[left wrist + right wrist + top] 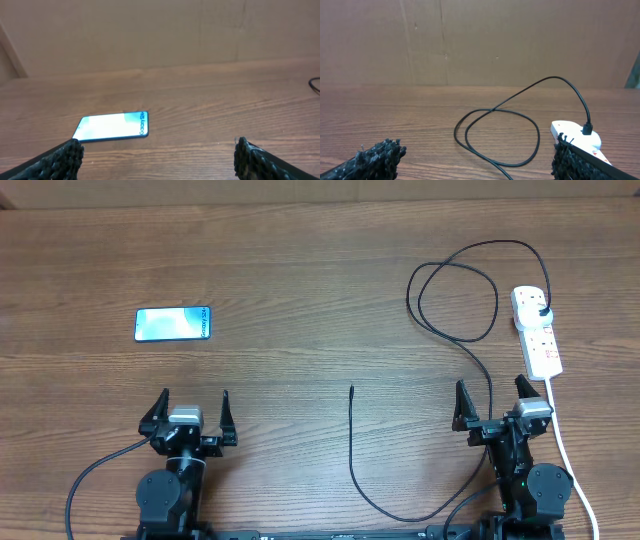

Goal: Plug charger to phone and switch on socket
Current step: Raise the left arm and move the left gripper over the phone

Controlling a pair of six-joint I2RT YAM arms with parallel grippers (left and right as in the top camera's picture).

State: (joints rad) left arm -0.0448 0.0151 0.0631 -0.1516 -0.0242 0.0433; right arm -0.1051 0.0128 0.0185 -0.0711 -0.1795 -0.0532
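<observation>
- The left gripper (194,396) is hovering at 7 o'clock over the brown wood-grain table (320,240), its two black fingers standing wide apart and gripping nothing
- The right gripper (490,385) is hovering at 5 o'clock, its jaws likewise spreading wide and holding nothing
- The long thin black charger cable (351,435) is lying between the two grippers, curving along the near edge and climbing past the right gripper toward 1 o'clock
- Its slim connector tip (351,389) is resting bare on the wood just on the 6 o'clock side of centre, pointing to 12 o'clock, well apart from the phone
- The slim rectangular phone with the light blue lit screen (173,324) is lying flat at 10 o'clock, its long sides running 9 to 3 and its dark-text end facing 3 o'clock
- The small white rectangular power strip with red switches (537,330) is lying at 2 o'clock, its thick white cord (565,445) trailing toward 5 o'clock; the switch positions are showing too small to tell
- The cable's small black plug (543,313) is sitting in a white charger adapter on the strip's far end, and the cable is looping at 1 o'clock just beside it
</observation>
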